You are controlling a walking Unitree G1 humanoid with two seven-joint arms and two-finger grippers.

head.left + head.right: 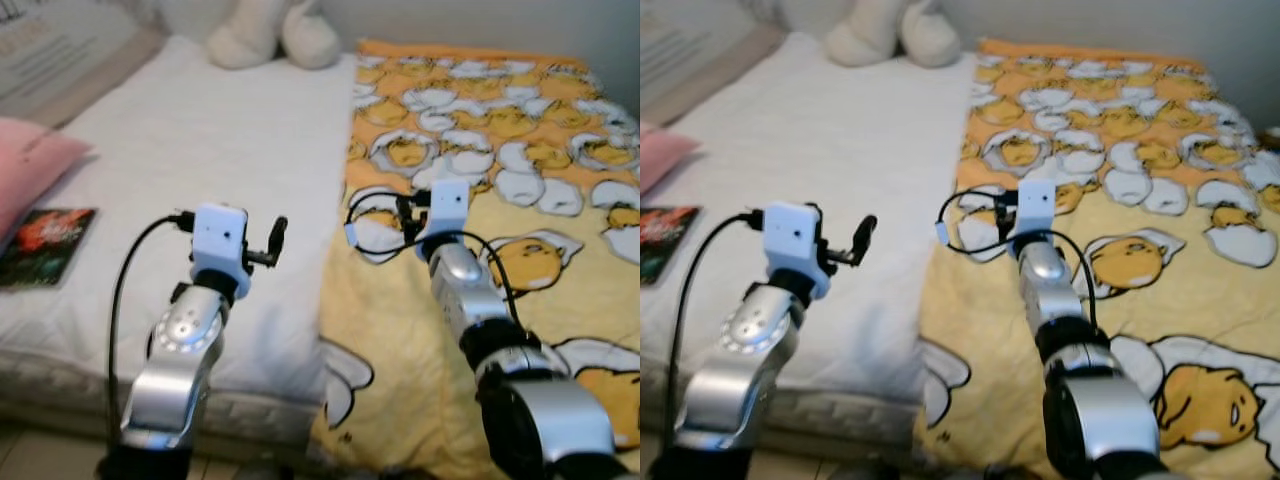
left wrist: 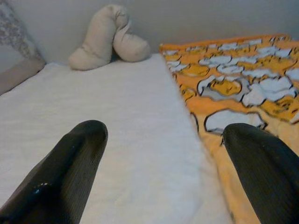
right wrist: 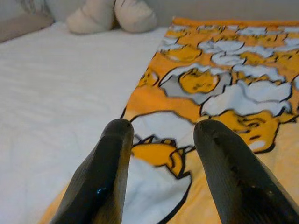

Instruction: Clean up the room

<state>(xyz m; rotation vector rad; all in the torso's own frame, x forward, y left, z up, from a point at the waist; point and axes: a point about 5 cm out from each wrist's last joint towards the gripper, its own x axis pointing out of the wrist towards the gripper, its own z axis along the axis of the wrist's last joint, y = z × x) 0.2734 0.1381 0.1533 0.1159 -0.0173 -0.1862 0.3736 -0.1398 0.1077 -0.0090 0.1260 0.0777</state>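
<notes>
A bed lies before me with a bare white sheet (image 1: pixel 200 150) on its left half. A yellow blanket (image 1: pixel 520 130) printed with egg figures covers the right half and hangs over the front edge. My left gripper (image 2: pixel 166 133) hovers open over the white sheet near the blanket's edge (image 2: pixel 187 100), with nothing between its fingers. My right gripper (image 3: pixel 163 128) is open just above the blanket's left edge (image 3: pixel 140 93), its fingers either side of an egg print. A cream plush toy (image 1: pixel 275 35) lies at the head of the bed.
A dark book (image 1: pixel 45 245) lies on the sheet at the left, beside a pink pillow (image 1: pixel 30 165). The mattress front edge (image 1: pixel 250 410) is close below my arms. A patterned surface (image 1: pixel 50 45) shows at the far left, and a pale wall (image 1: pixel 480 20) runs behind the bed.
</notes>
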